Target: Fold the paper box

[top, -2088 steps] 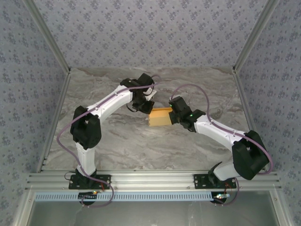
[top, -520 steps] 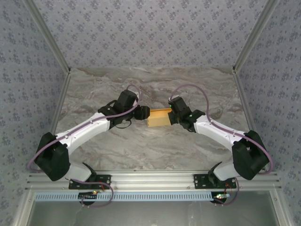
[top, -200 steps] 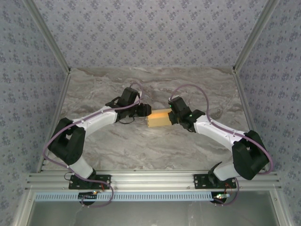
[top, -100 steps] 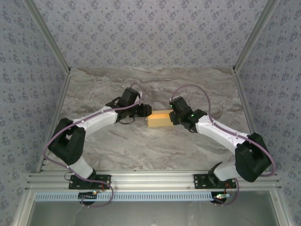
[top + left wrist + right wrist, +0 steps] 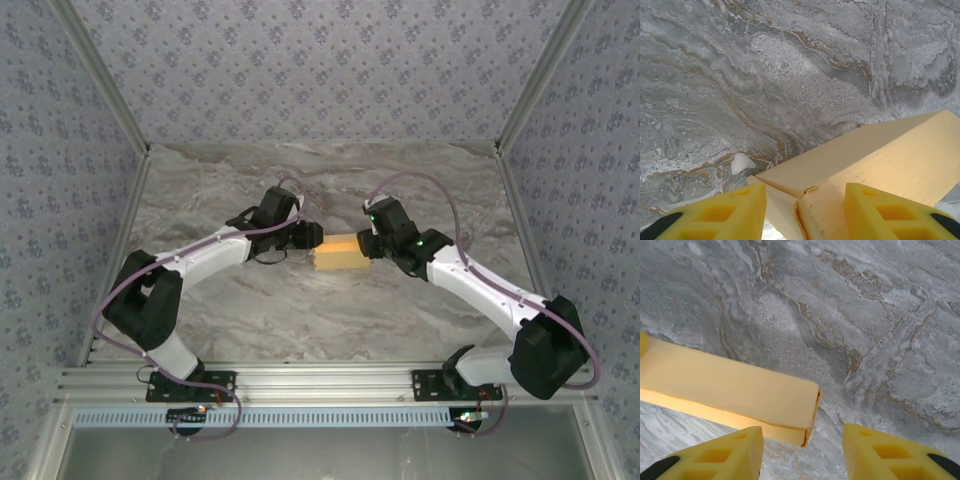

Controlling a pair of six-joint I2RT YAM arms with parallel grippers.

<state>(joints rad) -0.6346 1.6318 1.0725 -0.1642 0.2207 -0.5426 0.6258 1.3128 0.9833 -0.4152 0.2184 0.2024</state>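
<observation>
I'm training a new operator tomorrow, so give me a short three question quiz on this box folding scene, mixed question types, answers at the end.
1. True or false: the paper box is a flat, unfolded sheet.
2. Multiple choice: the right pincer is A) clamped across the box's middle, B) open, with the box's end just ahead of its fingers, C) shut and turned away from the box.
3. Short answer: which pincer has an end of the box between its fingers?
Key: 1 false, it has a rectangular box shape. 2 B. 3 the left pincer.
</observation>
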